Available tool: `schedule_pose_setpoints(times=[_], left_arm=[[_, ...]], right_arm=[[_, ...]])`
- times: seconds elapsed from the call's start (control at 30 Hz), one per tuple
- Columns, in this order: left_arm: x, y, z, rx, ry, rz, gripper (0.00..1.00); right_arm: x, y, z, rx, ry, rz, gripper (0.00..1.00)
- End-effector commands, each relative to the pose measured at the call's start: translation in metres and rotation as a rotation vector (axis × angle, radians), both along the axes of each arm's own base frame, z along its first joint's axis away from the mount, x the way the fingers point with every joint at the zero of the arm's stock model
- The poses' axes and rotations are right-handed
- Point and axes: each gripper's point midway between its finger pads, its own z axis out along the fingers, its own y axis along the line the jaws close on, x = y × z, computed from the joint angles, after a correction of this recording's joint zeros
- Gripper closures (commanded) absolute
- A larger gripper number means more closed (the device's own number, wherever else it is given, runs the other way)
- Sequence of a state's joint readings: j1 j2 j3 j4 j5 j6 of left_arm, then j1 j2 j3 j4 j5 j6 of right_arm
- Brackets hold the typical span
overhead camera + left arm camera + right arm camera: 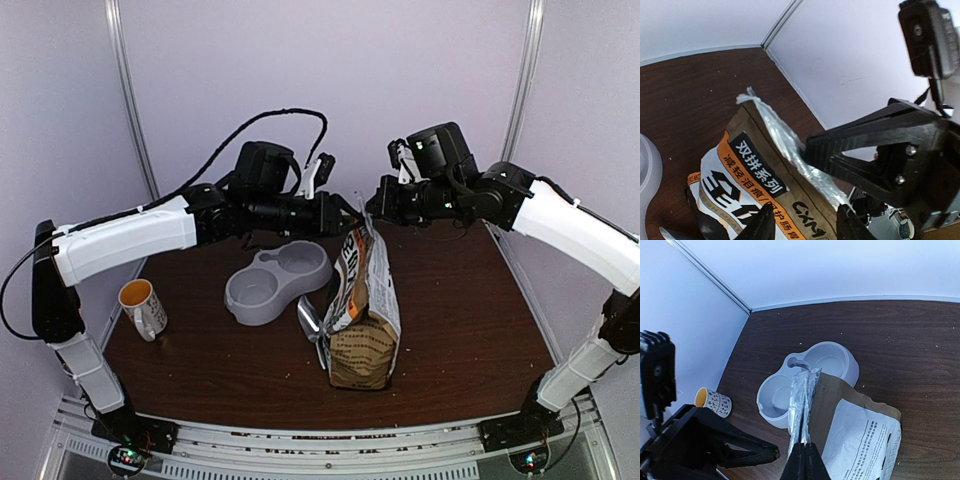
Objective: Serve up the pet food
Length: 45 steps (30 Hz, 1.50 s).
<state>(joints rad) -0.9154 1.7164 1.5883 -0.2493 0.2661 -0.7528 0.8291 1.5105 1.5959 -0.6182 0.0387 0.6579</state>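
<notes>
pale lilac walls (400, 60) close round a dark wood desk (470, 310). the kraft bag (365, 320) stands upright near its middle, just beside the grey double bowl (275, 285), with a metal scoop (308, 318) between the two. no pet food shows; i judge it is all inside the closed bag. my right gripper (802, 452) is pinched tight on the crinkled top strip. my left gripper (805, 225) has its jaws partway apart with the bag's upper panel between them; whether they bite i cannot tell. if i pull the two sides unevenly, the tall bag could topple onto the bowl, or the seal could rip and scatter kibble. pale specks dot the desk, a patterned mug (143, 308) sits well apart, and metal strips run up the corners.
</notes>
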Motion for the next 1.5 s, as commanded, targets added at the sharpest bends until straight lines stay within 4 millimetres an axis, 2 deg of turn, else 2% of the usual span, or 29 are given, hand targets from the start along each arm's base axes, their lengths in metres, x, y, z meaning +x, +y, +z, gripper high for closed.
schedule_pose_setpoints(times=[0.0, 0.1, 0.3, 0.53, 1.23, 1.47], left_arm=[[-0.004, 0.009, 0.06, -0.149, -0.097, 0.019, 0.55], [-0.007, 0.006, 0.064, -0.155, -0.108, 0.011, 0.53], [-0.005, -0.009, 0.038, -0.103, -0.045, -0.026, 0.53], [-0.005, -0.019, 0.027, -0.068, -0.021, -0.048, 0.53], [-0.006, -0.021, 0.006, -0.034, 0.03, -0.047, 0.8], [-0.005, -0.028, -0.013, -0.007, 0.075, -0.054, 0.85]], right_arm=[[-0.002, -0.007, 0.001, -0.007, 0.003, -0.009, 1.0], [-0.002, -0.007, 0.001, -0.006, 0.002, -0.009, 1.0], [-0.002, -0.006, 0.002, -0.003, 0.002, -0.006, 1.0], [-0.002, -0.006, 0.002, -0.003, 0.003, -0.007, 1.0], [-0.003, -0.007, 0.002, -0.019, -0.006, 0.005, 1.0], [-0.006, -0.006, 0.002, -0.046, -0.019, 0.039, 1.0]])
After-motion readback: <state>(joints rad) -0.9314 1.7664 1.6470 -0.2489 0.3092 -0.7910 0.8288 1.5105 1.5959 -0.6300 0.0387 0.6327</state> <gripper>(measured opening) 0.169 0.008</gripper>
